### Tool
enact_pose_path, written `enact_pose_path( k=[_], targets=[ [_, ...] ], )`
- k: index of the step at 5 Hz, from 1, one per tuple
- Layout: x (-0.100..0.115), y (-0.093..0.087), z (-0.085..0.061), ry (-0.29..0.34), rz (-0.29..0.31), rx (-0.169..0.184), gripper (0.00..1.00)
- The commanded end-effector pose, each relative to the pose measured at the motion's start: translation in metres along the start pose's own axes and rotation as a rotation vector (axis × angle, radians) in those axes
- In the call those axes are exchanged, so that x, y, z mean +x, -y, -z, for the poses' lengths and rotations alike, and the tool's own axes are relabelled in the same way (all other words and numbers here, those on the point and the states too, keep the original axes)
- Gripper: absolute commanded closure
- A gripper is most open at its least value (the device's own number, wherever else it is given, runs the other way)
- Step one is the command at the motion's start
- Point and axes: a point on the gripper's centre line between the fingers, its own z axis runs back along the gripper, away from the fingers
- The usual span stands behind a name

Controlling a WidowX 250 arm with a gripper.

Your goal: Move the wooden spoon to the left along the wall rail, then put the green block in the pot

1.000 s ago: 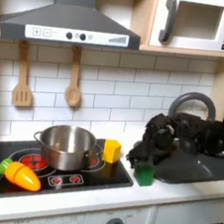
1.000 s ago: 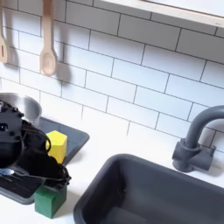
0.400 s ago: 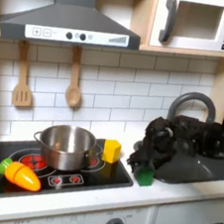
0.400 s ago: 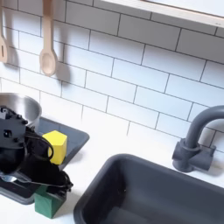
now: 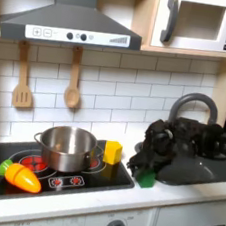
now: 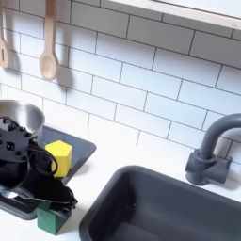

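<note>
My pincer sits low over the green block at the counter's front edge, just off the stovetop's right side; I can't tell how wide the jaws stand. The pot rests on the stovetop, the wooden spoon hangs on the wall.

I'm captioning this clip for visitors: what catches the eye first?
The black arm's pincer comes first, low over the green block on the white counter beside the stove. Then the shiny pot on the stovetop, with the yellow block at the first exterior view's right of it.
</note>
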Motion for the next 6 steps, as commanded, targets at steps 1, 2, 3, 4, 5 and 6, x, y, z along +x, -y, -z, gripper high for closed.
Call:
enact_pose_path(
  k=[1, 2, 3, 4, 5, 6],
  targets=[
    [0.007, 0.004, 0.003, -0.023, -0.023, -0.013, 0.0],
    [0.019, 0.01, -0.007, -0.06, -0.033, 0.002, 0.0],
    [0.027, 0.014, -0.013, -0.085, -0.006, 0.006, 0.0],
    [0.024, 0.011, -0.01, -0.088, -0.008, 0.015, 0.0],
    [0.02, 0.009, -0.009, -0.14, 0.0, 0.021, 0.0],
    [0.013, 0.006, -0.007, -0.184, -0.005, 0.03, 0.0]
  ],
)
